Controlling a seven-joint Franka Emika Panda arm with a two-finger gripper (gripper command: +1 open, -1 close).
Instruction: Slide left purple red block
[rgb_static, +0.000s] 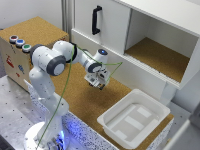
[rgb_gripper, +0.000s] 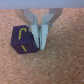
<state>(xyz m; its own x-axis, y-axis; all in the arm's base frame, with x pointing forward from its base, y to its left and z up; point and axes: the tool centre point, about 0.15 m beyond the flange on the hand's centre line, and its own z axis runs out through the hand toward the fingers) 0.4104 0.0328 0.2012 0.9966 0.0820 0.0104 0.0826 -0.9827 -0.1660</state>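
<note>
Markings in view: nothing I can actually read

I am seeing a yellow hook-shaped mark and a short yellow dash on the purple red block (rgb_gripper: 22, 41) in the wrist view, but I am not making them out as any letter or number. In the exterior view, small red and blue marks are showing on the front of the cork-topped box (rgb_static: 15, 62) at that view's left; they are blurring too much for me to read.

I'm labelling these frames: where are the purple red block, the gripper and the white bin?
purple red block (rgb_gripper: 22, 41), wrist view, its top face.
gripper (rgb_gripper: 41, 42), wrist view, between the fingertips.
white bin (rgb_static: 159, 109), exterior view, its rim.
</note>
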